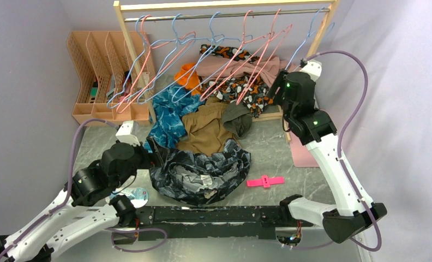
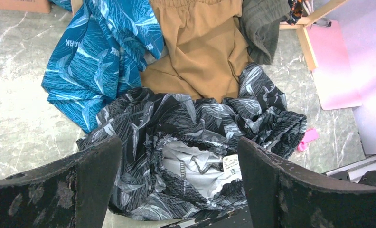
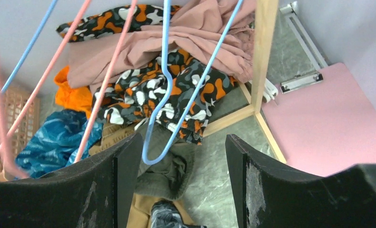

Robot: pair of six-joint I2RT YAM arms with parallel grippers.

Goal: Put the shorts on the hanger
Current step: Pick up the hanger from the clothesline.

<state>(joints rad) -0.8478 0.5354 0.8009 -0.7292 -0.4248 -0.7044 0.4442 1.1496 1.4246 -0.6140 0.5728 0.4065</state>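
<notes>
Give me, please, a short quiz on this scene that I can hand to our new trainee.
1. True or false: the left end effector is shut on the shorts.
2. Which garment lies just beyond the shorts, touching them? A) the brown garment; B) the orange camouflage one; C) the pale pink one.
3. What colour is the hanger whose lower corner shows between the fingers of the right end effector?

Key: 1. False: it stands open above them. 2. A. 3. Light blue.
</notes>
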